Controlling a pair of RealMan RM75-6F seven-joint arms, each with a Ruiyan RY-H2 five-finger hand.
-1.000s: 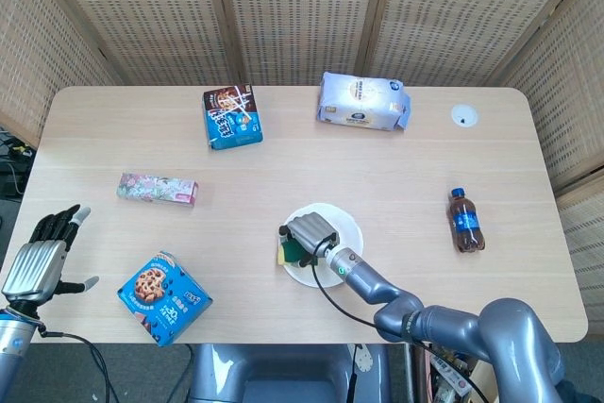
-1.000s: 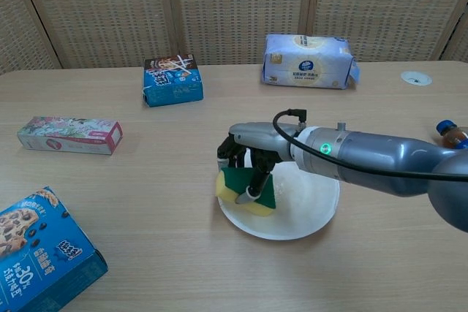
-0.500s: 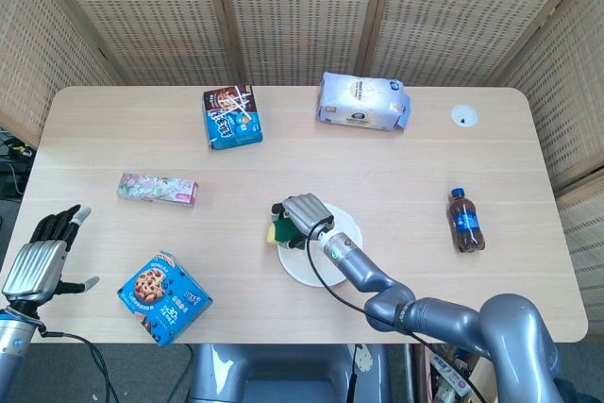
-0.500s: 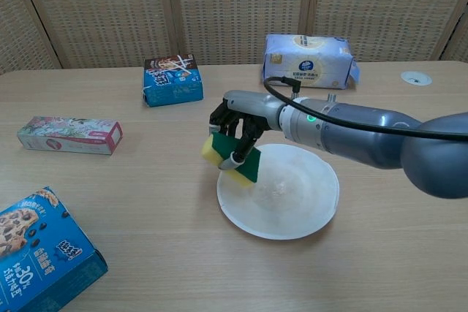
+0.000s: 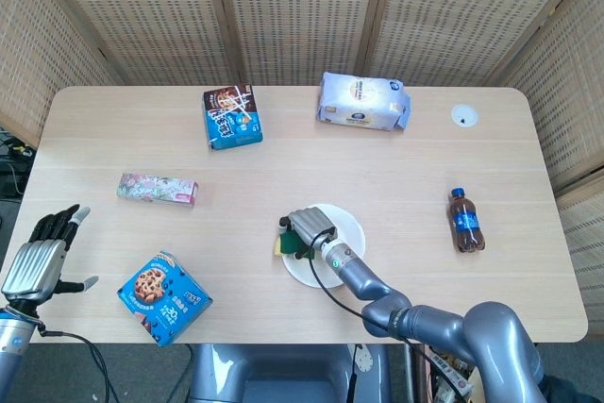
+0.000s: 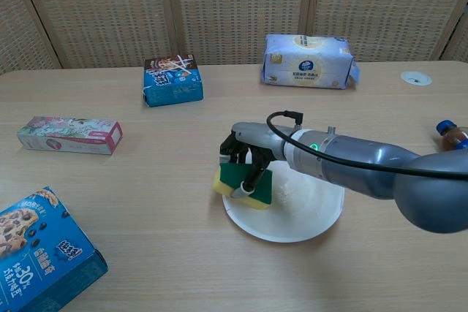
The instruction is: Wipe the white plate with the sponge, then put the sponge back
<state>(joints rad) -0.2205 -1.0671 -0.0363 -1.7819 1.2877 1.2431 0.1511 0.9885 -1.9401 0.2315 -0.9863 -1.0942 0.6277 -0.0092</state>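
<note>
A pale wooden table spans both views, backed by woven folding screens. The right arm reaches in across the near side of the table, and its right hand grips the sponge, fingers curled over its green top. The sponge, green above and yellow below, sits tilted over the left rim of the white plate, its yellow edge hanging just past that rim; whether it presses the plate surface cannot be told. The plate lies near the table's middle, toward the front.

A white tissue pack lies at the far side, and a blue snack box sits to its left. A blue cookie box rests at the front-left corner, with a long flowered box between it and the snack box. A small dark bottle lies on its side well to the right of the plate, and a small white disc sits near the far-right corner.

The left hand hangs off the table's left edge, fingers apart and holding nothing.
</note>
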